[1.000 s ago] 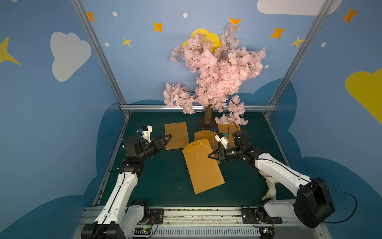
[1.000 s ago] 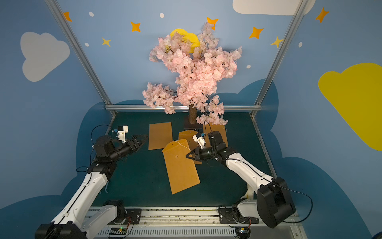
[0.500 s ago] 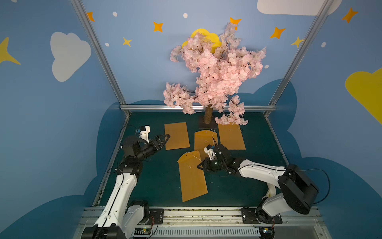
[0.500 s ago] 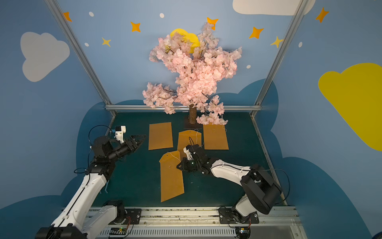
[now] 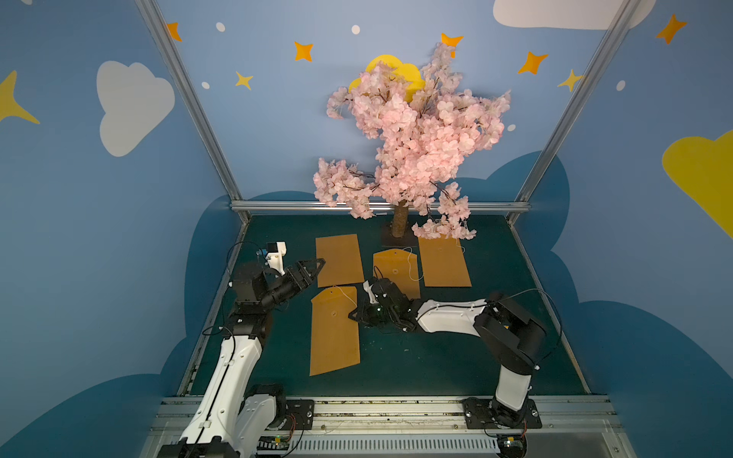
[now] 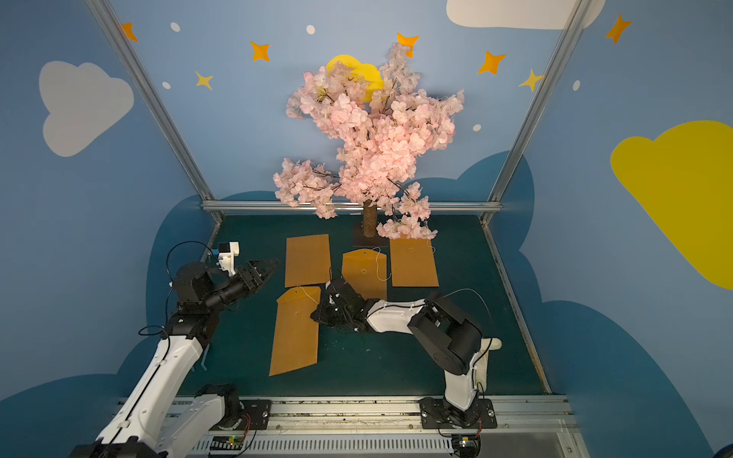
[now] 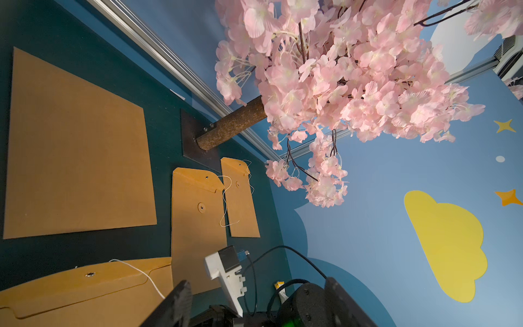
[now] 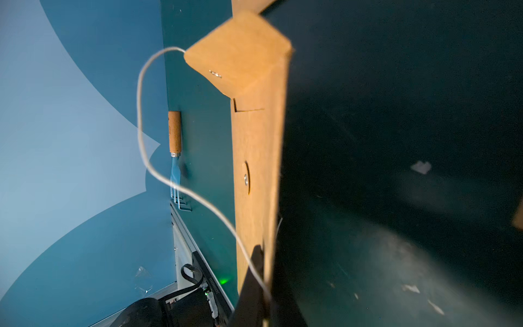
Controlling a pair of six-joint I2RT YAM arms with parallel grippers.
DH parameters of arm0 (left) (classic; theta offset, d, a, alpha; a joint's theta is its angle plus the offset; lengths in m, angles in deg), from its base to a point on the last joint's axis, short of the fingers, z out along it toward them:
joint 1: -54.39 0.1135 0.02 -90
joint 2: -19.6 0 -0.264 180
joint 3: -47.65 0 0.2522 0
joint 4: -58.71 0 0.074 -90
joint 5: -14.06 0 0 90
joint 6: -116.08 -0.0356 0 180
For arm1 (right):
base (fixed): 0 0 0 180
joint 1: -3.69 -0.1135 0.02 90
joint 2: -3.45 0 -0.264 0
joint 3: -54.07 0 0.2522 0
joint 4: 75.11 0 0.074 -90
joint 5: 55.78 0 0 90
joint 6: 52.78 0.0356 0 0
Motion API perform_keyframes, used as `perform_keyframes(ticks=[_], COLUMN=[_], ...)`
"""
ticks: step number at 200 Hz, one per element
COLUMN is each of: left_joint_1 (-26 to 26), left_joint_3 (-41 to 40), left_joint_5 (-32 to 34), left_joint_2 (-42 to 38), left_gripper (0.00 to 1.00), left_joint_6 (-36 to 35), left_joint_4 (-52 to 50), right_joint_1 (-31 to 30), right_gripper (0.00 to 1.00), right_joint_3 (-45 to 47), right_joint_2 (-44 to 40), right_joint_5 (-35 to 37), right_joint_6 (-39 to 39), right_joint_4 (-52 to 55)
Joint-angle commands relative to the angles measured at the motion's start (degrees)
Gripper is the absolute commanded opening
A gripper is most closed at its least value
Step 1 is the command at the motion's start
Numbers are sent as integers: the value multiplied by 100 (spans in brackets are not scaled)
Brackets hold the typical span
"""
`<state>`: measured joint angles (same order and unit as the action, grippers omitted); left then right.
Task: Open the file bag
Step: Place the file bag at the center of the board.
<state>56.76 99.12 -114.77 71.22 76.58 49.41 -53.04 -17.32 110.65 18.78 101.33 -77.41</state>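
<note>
The file bag [image 5: 335, 329] [image 6: 295, 329] is a long brown envelope lying on the green mat left of centre, with its flap end toward the back. A white string [image 8: 141, 113] hangs loose from the flap [image 8: 240, 53], off the round button [image 8: 246, 178]. My right gripper [image 5: 355, 315] [image 6: 317, 316] is low at the bag's right edge. In the right wrist view its jaws are shut on that edge [image 8: 267, 260], with the string running past them. My left gripper [image 5: 315, 265] [image 6: 270, 265] hovers open and empty, behind and left of the bag.
Three more brown envelopes [image 5: 339, 259] [image 5: 396, 269] [image 5: 444, 261] lie in a row at the back. The pink blossom tree's trunk [image 5: 400, 222] stands behind them on a dark plate. A small wooden-handled fork [image 8: 175, 136] lies by the mat's left edge.
My right arm has swung left and toward the front with the file bag, bringing it down onto the mat left of centre. The left arm has barely moved.
</note>
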Motion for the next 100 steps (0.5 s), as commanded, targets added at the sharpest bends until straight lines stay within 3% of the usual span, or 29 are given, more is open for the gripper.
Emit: perform_keyframes(ticks=[1, 24, 74, 100], left_joint_1=[36, 44, 44, 44], left_joint_3=[-54, -54, -37, 31], left_joint_5=[-43, -61, -3, 78], left_joint_2=[-73, -5, 115, 272], left_gripper=[73, 73, 73, 74], left_joint_6=[-116, -93, -75, -80], left_joint_4=[-88, -30, 28, 48], right_joint_1=[-66, -90, -128, -160], right_gripper=[0, 0, 28, 36], right_joint_3=[-77, -175, -242, -319], right_joint_2=[62, 123, 84, -59], right_joint_5=[151, 55, 76, 187], right_joint_6=[153, 147, 83, -103], right_joint_4=[118, 236, 615, 1090])
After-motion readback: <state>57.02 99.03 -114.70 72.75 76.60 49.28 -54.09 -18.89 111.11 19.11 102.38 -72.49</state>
